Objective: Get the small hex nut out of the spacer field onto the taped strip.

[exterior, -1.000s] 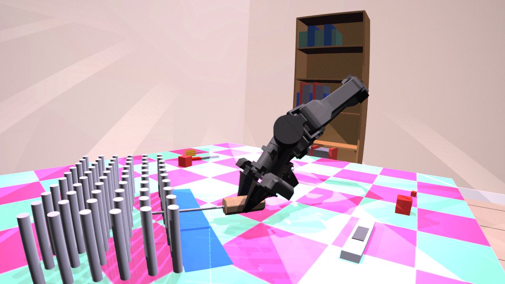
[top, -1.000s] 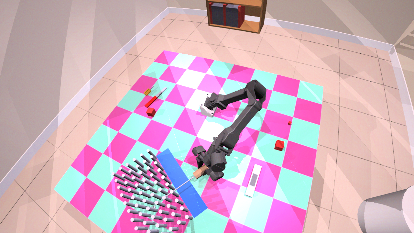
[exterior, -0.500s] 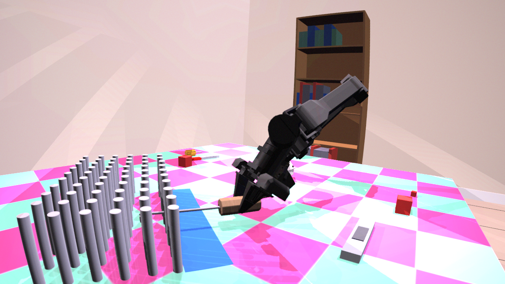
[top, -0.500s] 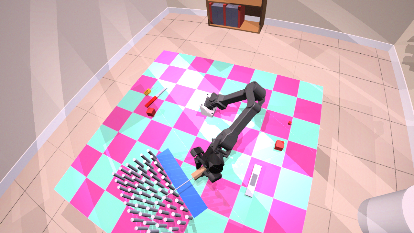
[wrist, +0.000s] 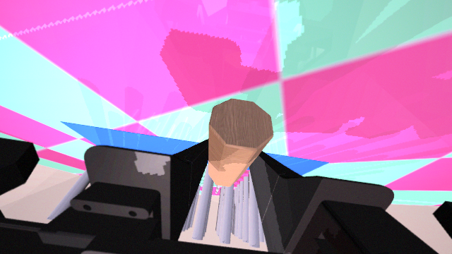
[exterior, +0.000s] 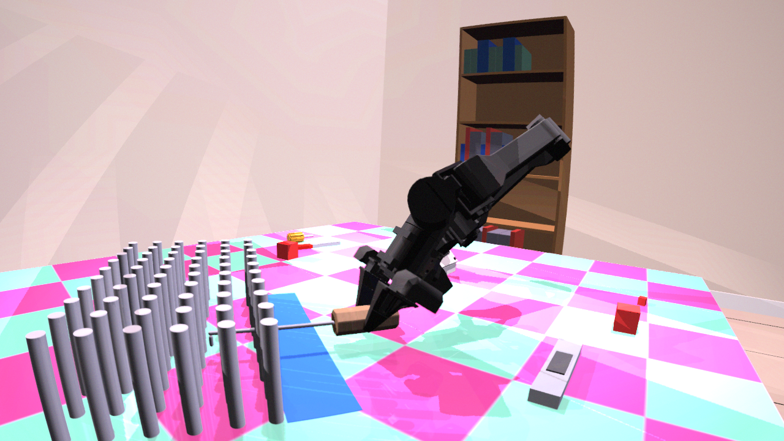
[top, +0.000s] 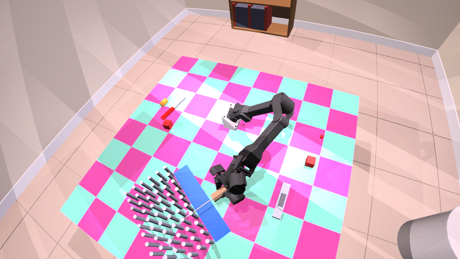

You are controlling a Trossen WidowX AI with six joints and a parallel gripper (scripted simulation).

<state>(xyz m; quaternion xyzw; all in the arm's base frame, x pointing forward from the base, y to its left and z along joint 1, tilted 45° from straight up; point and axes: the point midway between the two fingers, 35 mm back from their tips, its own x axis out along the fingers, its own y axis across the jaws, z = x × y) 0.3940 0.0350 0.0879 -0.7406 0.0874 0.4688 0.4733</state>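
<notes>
My gripper (top: 222, 190) (exterior: 364, 316) (wrist: 230, 147) is shut on the wooden handle of the hook tool (top: 216, 195) (exterior: 348, 320) (wrist: 241, 123). The tool's thin shaft passes above the blue taped strip (top: 189, 180) (exterior: 318, 383) (wrist: 141, 137) and in between the standing grey spacers (top: 210, 241) (exterior: 274, 383) (wrist: 202, 212). In the exterior view its short bent tip points down, well above the mat. The spacers stand upright. A tiny ring, apparently the hex nut (top: 172, 230), is deeper among the spacers than the tip. The nut cannot be made out in the other views. Whether the shaft touches a spacer is unclear.
A white block with a grey inset (top: 277, 216) (exterior: 548, 383) lies to the right. A red cube (top: 309, 161) (exterior: 626, 318) and a smaller one (top: 321, 136) (exterior: 642, 300) are beyond it. Another red cube (top: 167, 124) (exterior: 287, 250), a red-handled tool (top: 167, 113) and a yellow-handled tool (top: 163, 101) (exterior: 295, 236) lie far left.
</notes>
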